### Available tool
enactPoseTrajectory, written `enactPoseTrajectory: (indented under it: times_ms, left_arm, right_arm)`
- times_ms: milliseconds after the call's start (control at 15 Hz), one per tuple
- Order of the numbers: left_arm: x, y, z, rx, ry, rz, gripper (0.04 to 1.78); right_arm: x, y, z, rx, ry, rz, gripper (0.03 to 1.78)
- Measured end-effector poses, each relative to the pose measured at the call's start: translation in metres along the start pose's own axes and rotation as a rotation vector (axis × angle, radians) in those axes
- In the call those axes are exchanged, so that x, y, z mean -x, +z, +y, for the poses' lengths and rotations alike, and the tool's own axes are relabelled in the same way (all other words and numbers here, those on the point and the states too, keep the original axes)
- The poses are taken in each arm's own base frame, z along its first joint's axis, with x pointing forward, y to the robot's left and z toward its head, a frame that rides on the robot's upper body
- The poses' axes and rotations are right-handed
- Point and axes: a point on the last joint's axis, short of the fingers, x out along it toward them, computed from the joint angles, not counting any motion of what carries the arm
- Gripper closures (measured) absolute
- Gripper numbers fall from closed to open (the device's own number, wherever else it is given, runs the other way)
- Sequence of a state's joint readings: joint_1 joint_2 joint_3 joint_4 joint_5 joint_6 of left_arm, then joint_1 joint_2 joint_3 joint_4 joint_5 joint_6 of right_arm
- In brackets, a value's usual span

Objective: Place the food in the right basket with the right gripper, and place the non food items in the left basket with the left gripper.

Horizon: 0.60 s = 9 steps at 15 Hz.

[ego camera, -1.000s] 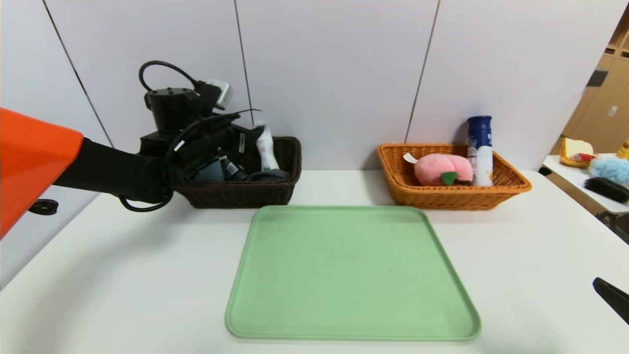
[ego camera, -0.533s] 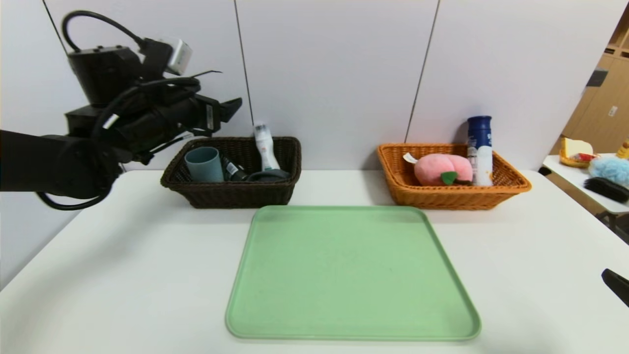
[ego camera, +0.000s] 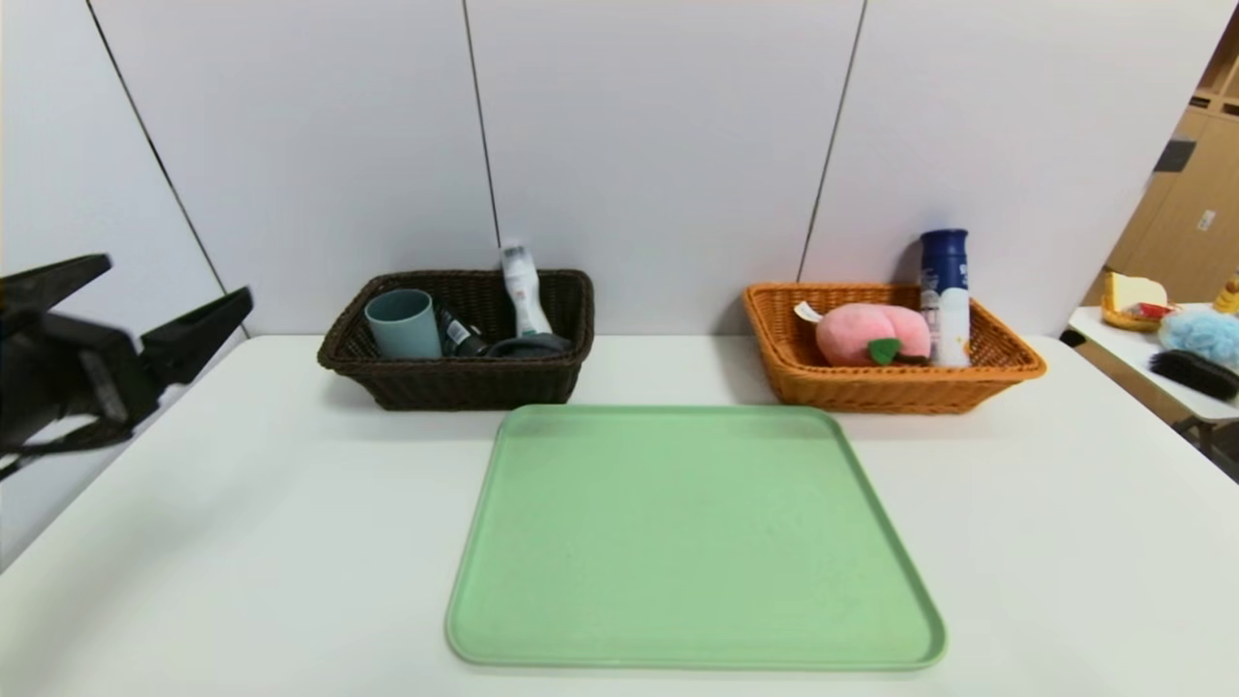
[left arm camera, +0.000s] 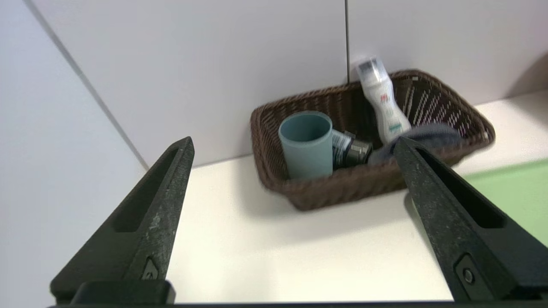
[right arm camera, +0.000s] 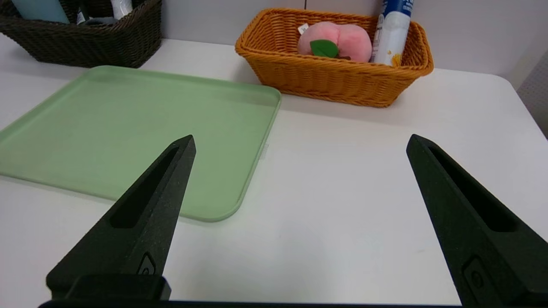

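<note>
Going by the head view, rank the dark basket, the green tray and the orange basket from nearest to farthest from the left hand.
1. Dark basket: toward the back on the left, nearest the left hand, which is open at the table's left edge.
2. Green tray: in the middle, at the front.
3. Orange basket: toward the back on the right, farthest.

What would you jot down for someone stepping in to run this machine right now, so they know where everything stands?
Left claw: open, empty, at the table's left edge, apart from the baskets.
Right claw: open, empty, well above the white table to the right of the tray.
Dark brown wicker basket: holds the grey-blue plastic cup, black squeeze tube, slim white bottle with grey cap and folded dark grey cloth.
Orange wicker basket: holds the pink plush peach and tall white bottle with navy cap.
Flat green plastic tray: nothing on it.
Done: everything sorted. Left: nothing visible.
</note>
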<state>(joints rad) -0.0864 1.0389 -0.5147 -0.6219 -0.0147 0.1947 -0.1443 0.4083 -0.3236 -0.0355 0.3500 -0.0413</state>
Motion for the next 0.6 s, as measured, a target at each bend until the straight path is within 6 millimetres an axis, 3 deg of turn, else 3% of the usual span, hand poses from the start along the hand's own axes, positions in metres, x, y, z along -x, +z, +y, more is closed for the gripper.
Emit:
enactPoseTrajectory:
  times_ms: [133, 267, 600]
  left_arm:
    - [0.050, -0.024, -0.003, -0.004, 0.024, -0.011, 0.16]
    - [0.089, -0.044, -0.007, 0.003, 0.035, -0.034, 0.15]
    - [0.150, -0.075, -0.019, 0.070, 0.024, 0.011, 0.14]
  right_arm:
    - [0.013, -0.003, 0.005, -0.024, -0.008, -0.002, 0.11]
    - [0.021, 0.004, 0.007, -0.036, 0.000, -0.033, 0.11]
    - [0.037, 0.017, 0.008, -0.049, 0.111, -0.034, 0.11]
